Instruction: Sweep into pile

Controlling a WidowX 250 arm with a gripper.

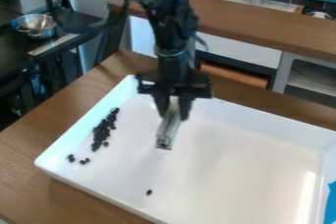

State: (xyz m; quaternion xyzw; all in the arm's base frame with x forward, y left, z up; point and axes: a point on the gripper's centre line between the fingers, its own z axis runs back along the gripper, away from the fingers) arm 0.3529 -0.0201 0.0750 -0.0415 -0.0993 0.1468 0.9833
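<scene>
Claw [173,113] pinching pale bar [166,132], tip angled down over white tray [230,169], presumably for pushing! Dark beans [99,134] strung out in tray beside side wall, handy backstop perhaps. Stray bean [149,192] well apart, near front rim; probably needs sweeping over.
</scene>
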